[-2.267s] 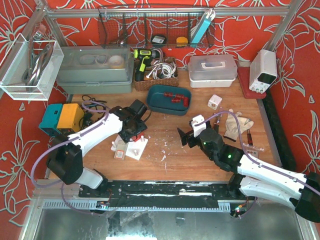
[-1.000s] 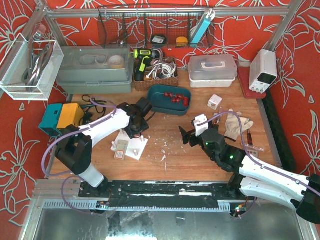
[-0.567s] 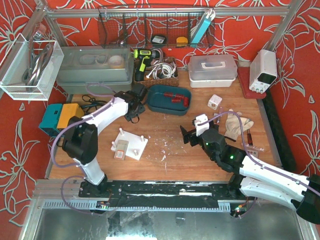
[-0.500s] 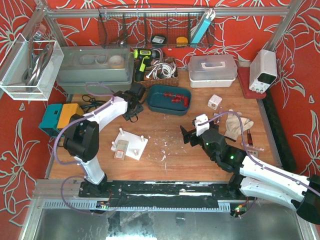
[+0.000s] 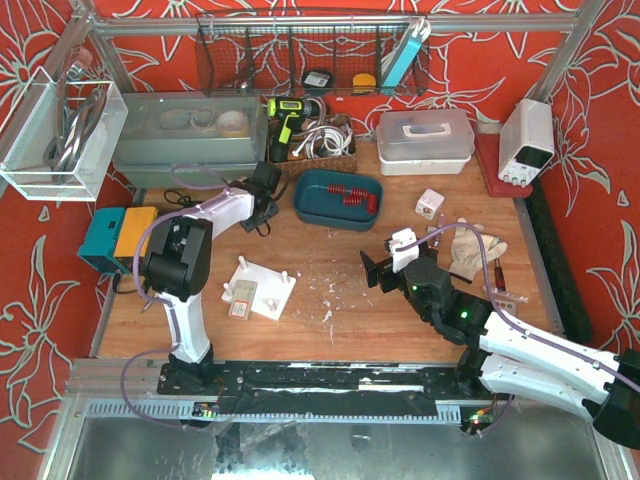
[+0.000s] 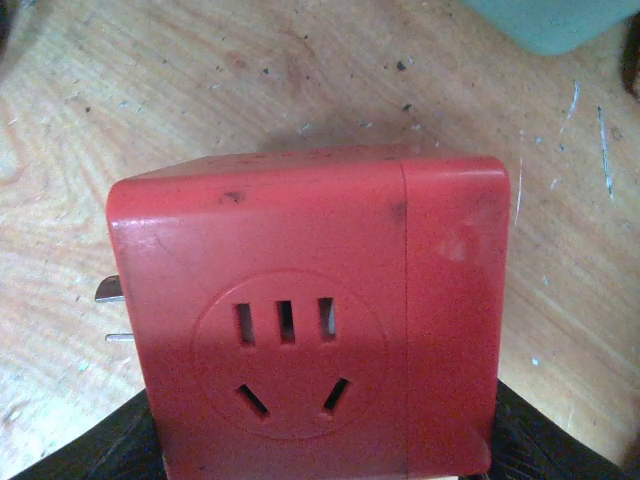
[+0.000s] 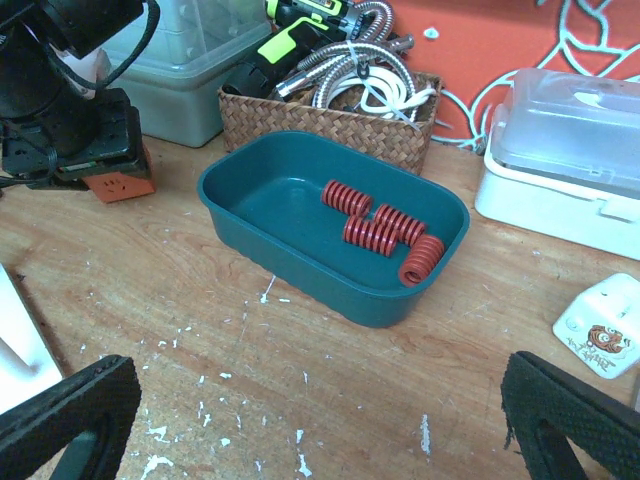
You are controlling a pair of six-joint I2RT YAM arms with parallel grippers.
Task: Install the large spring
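- Your left tool [image 7: 103, 160] grips a red plug adapter [image 6: 300, 320] near the table's far edge, just left of the teal tray [image 7: 250, 215].
- The springs [image 7: 385, 228] lie in that tray; none is picked yet.
- Your right tool [image 7: 315, 415] stands wide and empty. Reach in, choose the large one, then carry it to the white peg plate [image 5: 262, 290].

Springs [image 7: 385, 230] are lying in a tray [image 7: 290, 262] at the far middle of the table [image 5: 330, 300]. A basket [image 5: 312, 158] is standing just behind it, and a lidded box [image 5: 425, 140] is sitting further right. Just left of the tray, a plug adapter [image 6: 300, 320] is sitting in the left gripper [image 7: 112, 170]. A pegged plate [image 5: 258, 290] is lying nearer, left of the right gripper [image 7: 320, 440].
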